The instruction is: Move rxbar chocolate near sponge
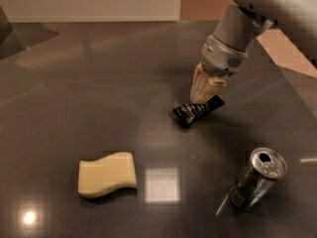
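The rxbar chocolate (191,113) is a small black bar with white print, right of the table's middle. My gripper (202,98) comes down from the upper right, and its tan fingers are shut on the bar's upper edge. The bar is tilted, with its left end low by the table. The sponge (107,174), a pale yellow wavy block, lies flat at the front left, well apart from the bar and the gripper.
A dark drink can (258,179) with a silver top stands upright at the front right. The dark glossy table (99,83) has its right edge near the arm. A bright light reflection lies on the table just right of the sponge.
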You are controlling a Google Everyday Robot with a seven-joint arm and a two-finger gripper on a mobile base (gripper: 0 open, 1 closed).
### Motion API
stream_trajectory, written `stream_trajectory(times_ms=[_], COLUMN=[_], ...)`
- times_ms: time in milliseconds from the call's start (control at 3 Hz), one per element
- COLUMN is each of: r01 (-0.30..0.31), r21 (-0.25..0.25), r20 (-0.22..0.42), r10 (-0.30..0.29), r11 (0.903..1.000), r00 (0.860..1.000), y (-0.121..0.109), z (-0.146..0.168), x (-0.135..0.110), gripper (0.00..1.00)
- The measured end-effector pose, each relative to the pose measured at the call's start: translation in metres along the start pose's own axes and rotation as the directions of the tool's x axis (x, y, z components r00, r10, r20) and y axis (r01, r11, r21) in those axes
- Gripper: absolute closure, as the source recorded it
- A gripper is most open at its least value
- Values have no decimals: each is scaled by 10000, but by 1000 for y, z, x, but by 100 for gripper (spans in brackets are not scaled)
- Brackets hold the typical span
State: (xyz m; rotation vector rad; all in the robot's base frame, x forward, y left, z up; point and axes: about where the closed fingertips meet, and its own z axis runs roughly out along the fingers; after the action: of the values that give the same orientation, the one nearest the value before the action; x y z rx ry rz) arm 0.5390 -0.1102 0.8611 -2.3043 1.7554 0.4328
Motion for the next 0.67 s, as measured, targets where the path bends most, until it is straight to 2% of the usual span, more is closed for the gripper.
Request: stream_trajectory(times_ms=[667], r01=[478], r21=[-401], r20=[1123], r10=[-430], r11=[9981], r00=[9927], y=[33], z=[3], x=[-63], gripper=[100])
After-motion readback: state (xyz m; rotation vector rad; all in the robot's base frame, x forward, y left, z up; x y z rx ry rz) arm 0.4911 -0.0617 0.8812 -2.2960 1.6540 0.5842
